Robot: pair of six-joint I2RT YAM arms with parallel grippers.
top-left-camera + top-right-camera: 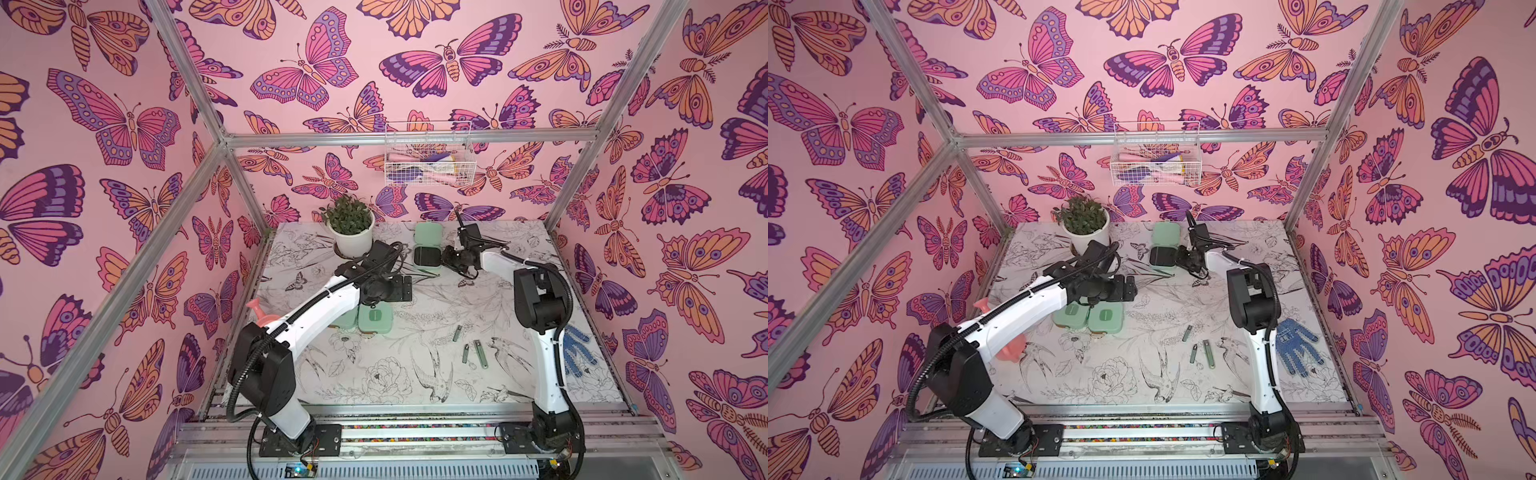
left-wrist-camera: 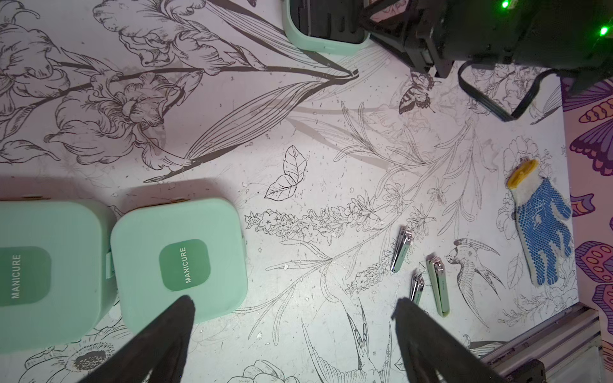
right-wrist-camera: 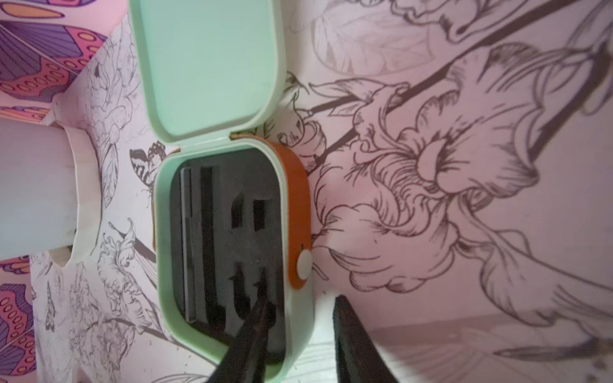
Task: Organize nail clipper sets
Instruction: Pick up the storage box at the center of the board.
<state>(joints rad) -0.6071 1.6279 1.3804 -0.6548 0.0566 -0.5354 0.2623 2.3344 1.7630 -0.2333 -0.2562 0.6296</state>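
Well, two manicure cases (image 2: pixel 179 262) shut, three nail clippers (image 2: pixel 438 287) loose; left end effector (image 2: pixel 293 301) gapes empty, right end effector (image 3: pixel 300 295) half-open astride the open case (image 3: pixel 164 215).

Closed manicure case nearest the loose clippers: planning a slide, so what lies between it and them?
Nothing: only bare printed tabletop separates the manicure case from the nail clippers, as the left wrist view shows.

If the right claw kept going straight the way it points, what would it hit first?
Probably the open mint-green case: the right gripper straddles its wall, one fingertip over the black slotted insert, the other outside. How close it is, I cannot tell.
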